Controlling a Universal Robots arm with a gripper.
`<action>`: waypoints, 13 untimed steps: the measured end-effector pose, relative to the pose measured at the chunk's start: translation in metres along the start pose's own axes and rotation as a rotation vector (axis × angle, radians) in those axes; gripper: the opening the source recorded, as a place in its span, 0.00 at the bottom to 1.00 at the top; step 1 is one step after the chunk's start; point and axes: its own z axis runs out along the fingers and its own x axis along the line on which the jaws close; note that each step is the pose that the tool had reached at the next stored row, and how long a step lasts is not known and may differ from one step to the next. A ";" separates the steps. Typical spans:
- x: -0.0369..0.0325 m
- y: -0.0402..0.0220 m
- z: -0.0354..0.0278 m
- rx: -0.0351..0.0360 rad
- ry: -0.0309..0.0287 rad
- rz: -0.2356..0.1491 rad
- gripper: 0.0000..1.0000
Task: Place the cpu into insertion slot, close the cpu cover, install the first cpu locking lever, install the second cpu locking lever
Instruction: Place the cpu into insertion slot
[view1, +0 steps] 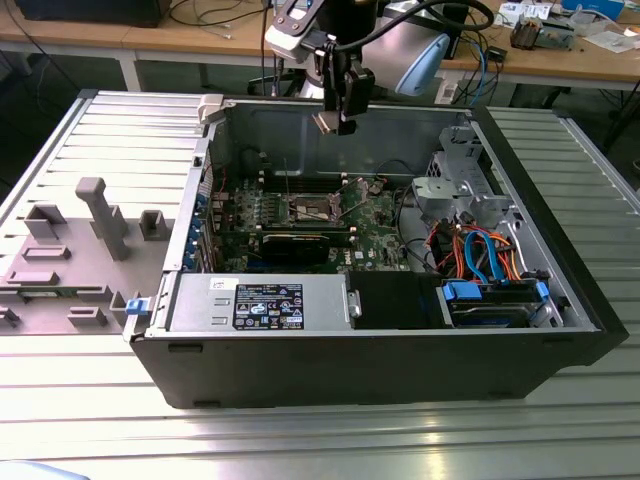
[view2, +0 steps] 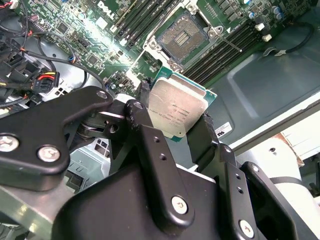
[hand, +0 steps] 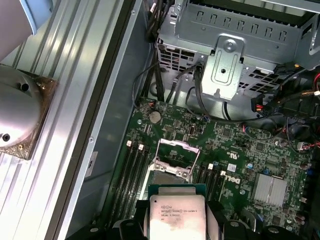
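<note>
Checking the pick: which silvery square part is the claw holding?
The cpu: the flat plate with green edging, clamped in the claw above the board. The windowed cpu cover is at the insertion slot; the finned heatsink sits on the board.

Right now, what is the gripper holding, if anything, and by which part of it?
The gripper holds the cpu, its jaws pressed on two opposite side edges, leaving the silver top bare.

Cpu: I see the flat square metal-topped cpu (view2: 177, 107) above the open case (view1: 350, 365).
Slot: square metal-rimmed insertion slot (view2: 183, 35) inside, below it.
</note>
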 end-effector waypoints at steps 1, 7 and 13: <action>0.0000 0.0000 0.0000 0.0000 0.0000 0.000 0.55; 0.0000 0.0000 0.0000 0.0000 0.0000 0.000 0.55; 0.0000 -0.0001 0.0000 -0.0003 -0.0016 0.018 0.55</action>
